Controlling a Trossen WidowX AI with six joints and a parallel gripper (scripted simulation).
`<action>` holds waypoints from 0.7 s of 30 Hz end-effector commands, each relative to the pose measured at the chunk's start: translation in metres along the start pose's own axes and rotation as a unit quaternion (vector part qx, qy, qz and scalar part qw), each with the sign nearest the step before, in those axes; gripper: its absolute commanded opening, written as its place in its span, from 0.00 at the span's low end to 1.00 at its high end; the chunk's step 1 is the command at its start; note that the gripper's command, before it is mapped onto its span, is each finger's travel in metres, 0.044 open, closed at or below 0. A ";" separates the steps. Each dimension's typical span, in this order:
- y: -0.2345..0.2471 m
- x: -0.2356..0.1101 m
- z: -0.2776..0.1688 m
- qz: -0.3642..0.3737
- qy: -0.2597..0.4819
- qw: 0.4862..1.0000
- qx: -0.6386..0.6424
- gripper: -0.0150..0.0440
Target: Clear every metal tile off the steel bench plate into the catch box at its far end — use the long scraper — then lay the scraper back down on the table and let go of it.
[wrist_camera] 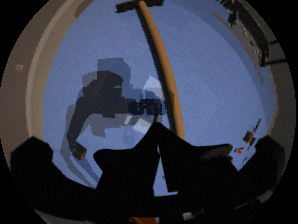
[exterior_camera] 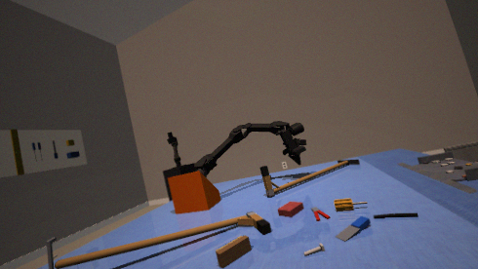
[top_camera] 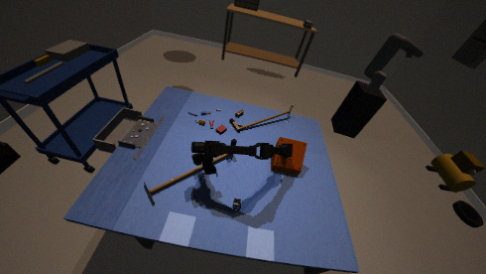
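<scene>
One arm [top_camera: 248,149], two long-handled scrapers [top_camera: 188,175], one catch box [top_camera: 110,130]

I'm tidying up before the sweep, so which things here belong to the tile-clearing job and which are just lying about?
Job: long scraper, metal tiles, steel plate, catch box, shut pincer.
Lying about: red block, red pliers, bolt, wooden block, other long-handled tool.

A: Arm hides the long scraper's [top_camera: 183,177] upper handle in top view; tiles [top_camera: 139,127] on the plate are just specks.

B: Exterior crops the bench plate [exterior_camera: 439,172] at right (catch box [exterior_camera: 434,158] too). Wrist rim: black.
</scene>
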State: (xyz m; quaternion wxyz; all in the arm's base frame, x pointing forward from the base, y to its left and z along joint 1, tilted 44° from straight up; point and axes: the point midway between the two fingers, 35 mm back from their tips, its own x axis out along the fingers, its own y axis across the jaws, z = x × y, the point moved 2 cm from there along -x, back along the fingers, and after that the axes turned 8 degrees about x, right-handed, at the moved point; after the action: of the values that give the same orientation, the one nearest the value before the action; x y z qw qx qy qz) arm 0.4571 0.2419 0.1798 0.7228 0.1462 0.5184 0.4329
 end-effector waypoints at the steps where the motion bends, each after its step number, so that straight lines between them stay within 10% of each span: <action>1: -0.001 0.012 -0.003 -0.002 0.001 1.000 0.005 0.25; 21: 0.001 0.061 -0.017 -0.002 -0.002 1.000 0.019 0.25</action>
State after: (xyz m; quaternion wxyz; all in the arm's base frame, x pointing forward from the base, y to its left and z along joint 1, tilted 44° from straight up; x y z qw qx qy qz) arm 0.4491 0.2804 0.1421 0.7218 0.1576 0.5232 0.4247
